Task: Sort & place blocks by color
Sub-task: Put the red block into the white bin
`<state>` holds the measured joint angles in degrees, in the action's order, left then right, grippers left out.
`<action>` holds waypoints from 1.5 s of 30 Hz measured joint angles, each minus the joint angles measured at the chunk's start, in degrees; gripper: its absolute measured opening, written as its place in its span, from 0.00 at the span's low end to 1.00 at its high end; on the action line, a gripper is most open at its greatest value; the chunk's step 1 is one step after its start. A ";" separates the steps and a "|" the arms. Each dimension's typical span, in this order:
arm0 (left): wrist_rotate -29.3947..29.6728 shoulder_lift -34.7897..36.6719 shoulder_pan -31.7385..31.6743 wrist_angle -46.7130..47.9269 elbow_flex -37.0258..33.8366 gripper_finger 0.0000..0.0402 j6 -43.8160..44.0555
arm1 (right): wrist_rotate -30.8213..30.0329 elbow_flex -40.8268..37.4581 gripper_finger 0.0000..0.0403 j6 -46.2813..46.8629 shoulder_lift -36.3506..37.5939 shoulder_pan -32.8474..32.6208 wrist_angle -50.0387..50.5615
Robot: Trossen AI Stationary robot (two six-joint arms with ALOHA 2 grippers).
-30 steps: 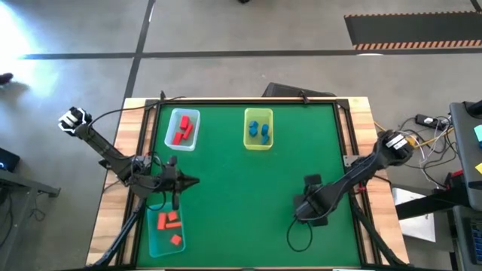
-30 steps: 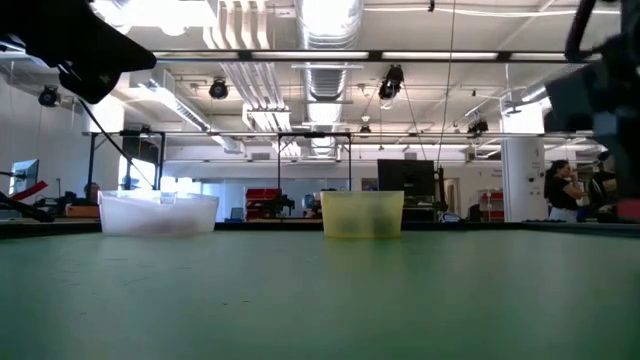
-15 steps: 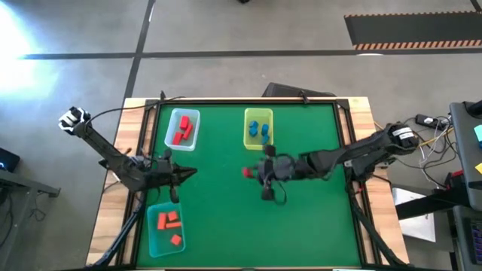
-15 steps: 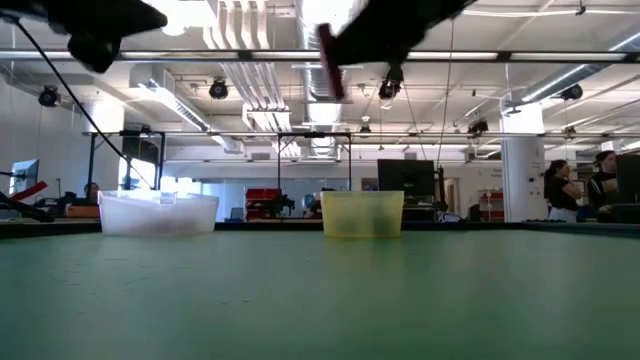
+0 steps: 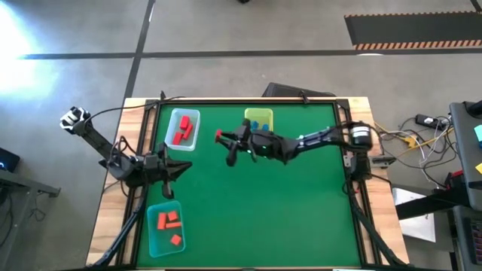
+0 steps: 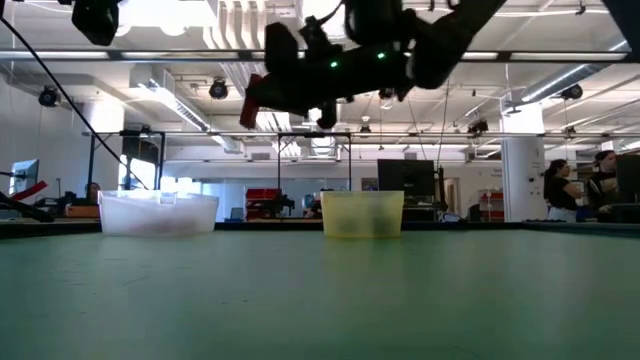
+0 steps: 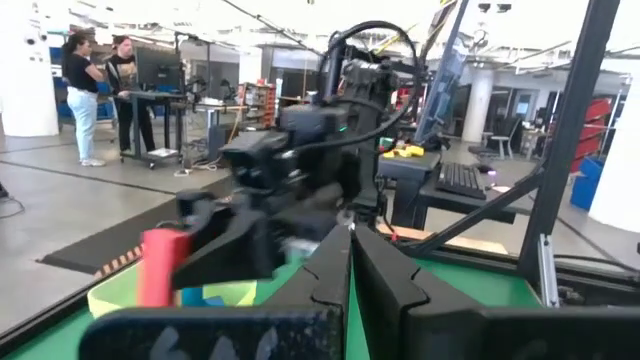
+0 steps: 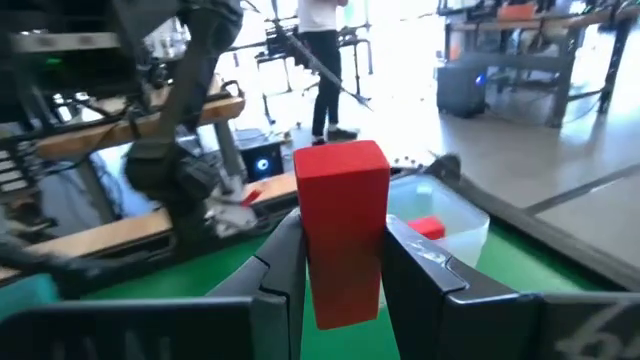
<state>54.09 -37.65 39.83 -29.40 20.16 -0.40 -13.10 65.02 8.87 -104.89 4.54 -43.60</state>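
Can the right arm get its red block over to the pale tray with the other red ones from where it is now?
Probably yes. The right claw, shut on the red block, hangs above the mat beside the pale tray. Nothing stands between them; the left claw waits nearer the front.

Hidden, cropped and blurred parts

In the right wrist view the lower end of the red block [image 8: 343, 225] is covered between the fingers [image 8: 282, 262], and the pale tray [image 8: 455, 222] beyond them is partly blocked by it. The left wrist view shows its own fingers [image 7: 335, 270] cut off at the frame edge. In the low view the pale tray's contents cannot be made out.
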 joint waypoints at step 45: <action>-0.27 0.71 0.00 -0.16 0.33 0.00 -0.55 | 4.31 29.02 0.22 3.24 -29.15 7.02 -13.74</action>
<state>53.81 -36.93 39.83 -29.56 20.49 -0.96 -8.80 94.04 12.11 -134.05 11.55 -57.34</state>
